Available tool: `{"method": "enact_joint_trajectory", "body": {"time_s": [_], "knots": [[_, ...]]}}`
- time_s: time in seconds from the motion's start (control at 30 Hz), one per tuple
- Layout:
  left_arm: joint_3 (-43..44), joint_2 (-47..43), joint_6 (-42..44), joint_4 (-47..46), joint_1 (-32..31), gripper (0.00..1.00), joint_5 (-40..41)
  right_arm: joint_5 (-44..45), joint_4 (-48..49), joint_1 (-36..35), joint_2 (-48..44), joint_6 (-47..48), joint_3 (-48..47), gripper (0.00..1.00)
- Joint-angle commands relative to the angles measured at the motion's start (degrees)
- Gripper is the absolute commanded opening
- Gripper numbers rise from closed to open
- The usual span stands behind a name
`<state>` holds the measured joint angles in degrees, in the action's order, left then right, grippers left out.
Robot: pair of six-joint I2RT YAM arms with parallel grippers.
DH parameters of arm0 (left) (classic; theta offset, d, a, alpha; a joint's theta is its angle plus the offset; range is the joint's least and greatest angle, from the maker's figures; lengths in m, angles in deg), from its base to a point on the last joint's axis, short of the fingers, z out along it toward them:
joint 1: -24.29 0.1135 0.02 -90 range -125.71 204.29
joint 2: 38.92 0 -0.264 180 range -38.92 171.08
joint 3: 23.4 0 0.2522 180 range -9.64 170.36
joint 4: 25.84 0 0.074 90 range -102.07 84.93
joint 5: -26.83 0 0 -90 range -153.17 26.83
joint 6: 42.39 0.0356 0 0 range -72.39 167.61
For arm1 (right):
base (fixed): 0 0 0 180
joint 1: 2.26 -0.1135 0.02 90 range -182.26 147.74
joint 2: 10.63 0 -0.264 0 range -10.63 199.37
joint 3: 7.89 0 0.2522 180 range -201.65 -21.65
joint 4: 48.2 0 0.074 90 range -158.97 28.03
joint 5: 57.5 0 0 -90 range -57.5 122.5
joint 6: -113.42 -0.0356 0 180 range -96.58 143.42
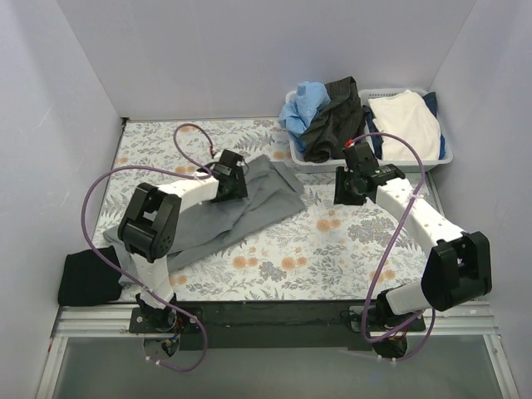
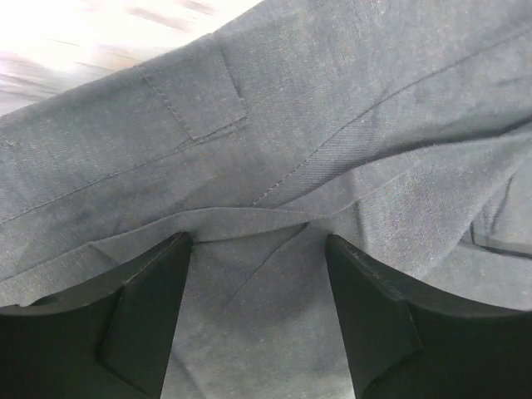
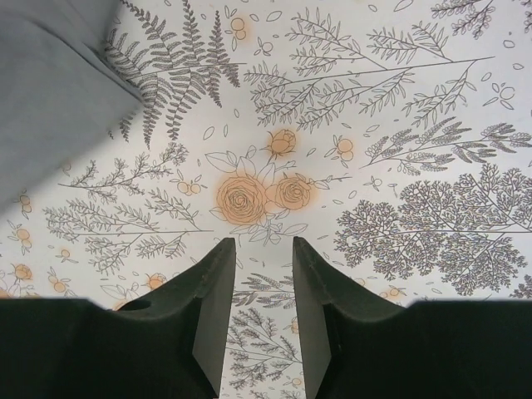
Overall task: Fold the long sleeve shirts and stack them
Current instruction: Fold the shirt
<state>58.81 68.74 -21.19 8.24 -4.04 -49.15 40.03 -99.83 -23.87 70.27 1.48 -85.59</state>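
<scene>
**Q:** Where would you say this goes wrong?

**A:** Your left fingers (image 2: 148, 326) are spread wide right over the grey shirt (image 1: 249, 208), with a raised crease (image 2: 249, 218) running between the tips. If you close there you may pinch two layers instead of one, and the fold drags crooked. I can't tell if the tips are touching the cloth yet. Your right fingers (image 3: 212, 316) are only a little apart with nothing in them. They're over bare worktop (image 1: 332, 249) just off the grey shirt's right corner, so a one-handed lift would leave that side trailing.

**Q:** Which view do you trust?

**A:** Only the left wrist shows the crease and seams. Only the top view shows the black shirt (image 1: 87, 278), folded off the grey shirt's near-left end, and the baskets (image 1: 391, 164) beyond its far-right corner.
</scene>
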Motion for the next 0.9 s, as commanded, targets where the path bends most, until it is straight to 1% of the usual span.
{"method": "enact_joint_trajectory", "body": {"time_s": [0.0,0.07,0.1,0.13,0.23,0.27,0.3,0.33,0.37,0.4,0.47,0.5,0.53,0.57,0.63,0.67,0.7,0.77,0.8,0.83,0.87], "knots": [[0.6,3.6,-2.5,10.9,6.7,0.67,10.5,-2.4,-0.2,0.2,1.1,0.2,-2.2,0.42],[4.6,5.3,-4.2,11.8,8.7,0.69,10.2,-4.0,0.5,0.2,1.4,0.7,-2.2,0.41],[6.2,7.6,-4.2,11.9,9.2,0.69,9.8,-4.7,1.4,0.2,1.5,0.8,-2.3,0.41],[11.1,9.5,-5.9,12.4,9.5,0.69,10.1,-5.1,1.7,-0.1,1.6,1.0,-2.4,0.41],[19.9,17.2,-5.7,11.7,9.8,0.69,5.9,-6.1,2.6,-1.2,2.8,2.5,-3.6,0.41],[26.4,19.2,-5.5,11.4,9.8,0.69,3.8,-6.3,2.8,-1.9,3.5,2.9,-4.0,0.41],[29.5,21.4,-4.9,10.2,9.8,0.69,-1.1,-6.5,3.1,-2.5,4.1,3.6,-4.9,0.41],[32.5,24.8,-4.7,9.9,9.8,0.69,-3.2,-6.6,3.2,-4.0,4.8,3.8,-5.3,0.41],[38.5,26.6,-4.4,9.4,9.7,0.69,-5.4,-6.6,3.2,-4.8,5.9,3.9,-5.9,0.41],[41.4,28.2,-4.1,9.0,9.8,0.69,-7.8,-6.6,3.3,-5.6,6.5,4.1,-6.4,0.41],[48.2,32.4,-4.5,10.9,9.9,0.70,-7.7,-7.0,3.8,-8.1,7.9,4.2,-7.4,0.41],[54.4,33.2,-4.4,13.7,9.9,0.70,-7.3,-7.2,5.0,-9.0,8.2,4.1,-7.7,0.41],[56.5,33.8,-4.3,14.9,9.8,0.72,-5.6,-7.2,5.7,-10.7,8.7,4.5,-8.1,0.41],[57.6,32.4,-4.1,15.5,10.0,0.73,-4.9,-7.2,6.3,-11.7,9.4,4.9,-8.3,0.41],[55.4,28.7,-3.2,14.6,10.3,0.75,-3.7,-9.5,8.4,-14.8,10.8,6.5,-9.6,0.41],[53.0,23.4,-2.9,13.9,10.8,0.78,-3.5,-10.2,9.0,-15.8,12.5,7.1,-10.3,0.41],[48.6,20.7,-2.6,12.2,11.2,0.78,-3.0,-10.7,10.2,-17.8,13.5,7.7,-10.9,0.41],[43.6,14.9,-2.6,10.9,12.7,0.80,-1.7,-11.7,11.2,-19.8,17.0,9.1,-13.8,0.41],[41.8,10.2,-2.9,11.1,13.2,0.81,-0.5,-12.1,11.9,-21.4,18.4,9.4,-15.0,0.41],[38.3,7.6,-3.3,11.6,13.8,0.82,0.9,-12.6,12.1,-22.2,19.7,9.8,-16.6,0.41],[36.9,5.7,-3.7,12.4,15.6,0.83,3.4,-13.8,12.3,-22.9,22.7,10.8,-19.8,0.41]]}}
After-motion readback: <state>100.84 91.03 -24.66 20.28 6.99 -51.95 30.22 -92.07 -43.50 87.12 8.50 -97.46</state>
